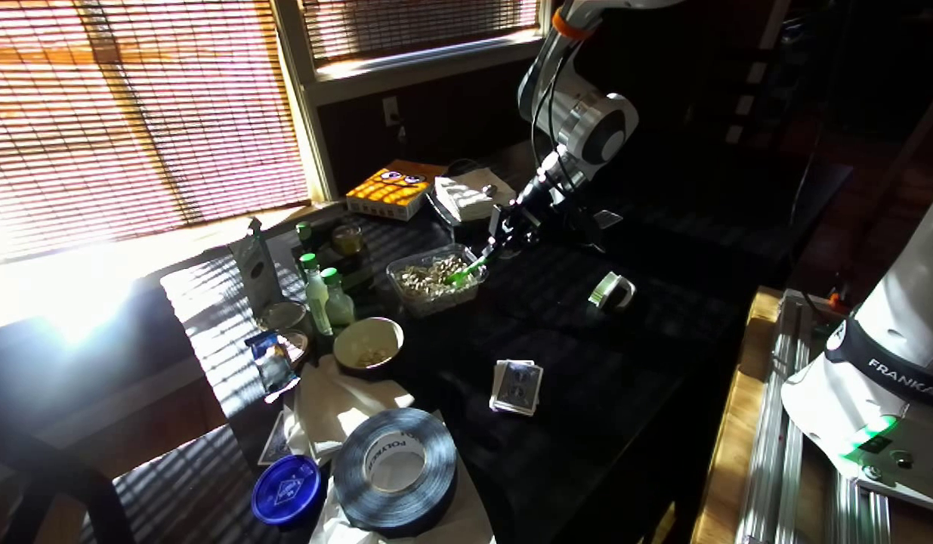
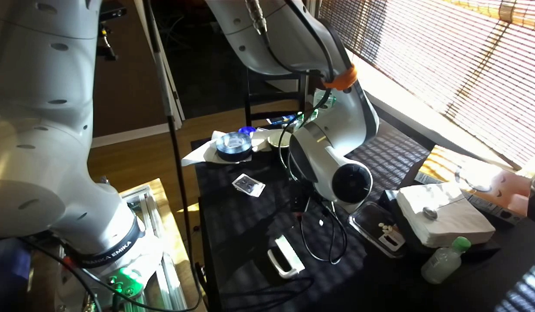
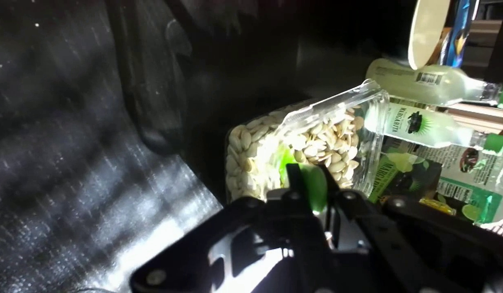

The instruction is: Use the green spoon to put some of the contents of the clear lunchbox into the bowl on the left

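Indeed, the gripper had its jaws clamped on the green spoon, whose lower end met the pale seeds in the clear lunchbox; how deep was hard to tell in the glare. In an exterior view, the bowl stood nearer and to the left (pale bits lay inside), green-capped bottles just beyond it.

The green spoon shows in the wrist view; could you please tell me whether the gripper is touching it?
Touching: in the wrist view, the gripper pinches the green spoon by its handle, from both sides.
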Action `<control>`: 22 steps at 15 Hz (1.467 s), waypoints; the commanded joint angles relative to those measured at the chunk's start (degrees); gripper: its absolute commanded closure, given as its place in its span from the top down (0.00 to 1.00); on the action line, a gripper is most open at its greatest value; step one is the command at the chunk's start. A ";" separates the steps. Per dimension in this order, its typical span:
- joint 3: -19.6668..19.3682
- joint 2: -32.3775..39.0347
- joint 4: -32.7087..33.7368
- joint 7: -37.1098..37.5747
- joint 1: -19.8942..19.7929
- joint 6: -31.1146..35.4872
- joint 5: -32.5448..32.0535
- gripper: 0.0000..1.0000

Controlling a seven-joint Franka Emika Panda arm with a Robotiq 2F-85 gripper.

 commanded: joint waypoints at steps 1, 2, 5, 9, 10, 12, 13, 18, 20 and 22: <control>1.10 3.21 2.66 1.44 0.14 -0.18 0.39 0.03; 1.03 3.52 3.19 1.37 0.10 0.26 0.55 0.03; -0.43 3.87 4.83 2.37 -0.90 1.00 -0.16 0.03; -3.36 4.55 7.15 3.25 -3.87 3.05 0.53 0.03; -4.09 4.74 7.76 3.45 -4.73 3.91 0.66 0.03; -5.22 4.99 8.77 4.75 -6.53 4.19 0.05 0.03; -5.34 4.77 8.83 5.47 -7.20 3.35 -0.43 0.03; -4.27 2.65 7.73 5.58 -8.27 0.52 -0.29 0.03; -3.82 2.37 7.47 6.47 -8.08 -1.01 -0.97 0.03; -3.28 2.49 7.16 7.43 -7.78 -2.68 -1.67 0.03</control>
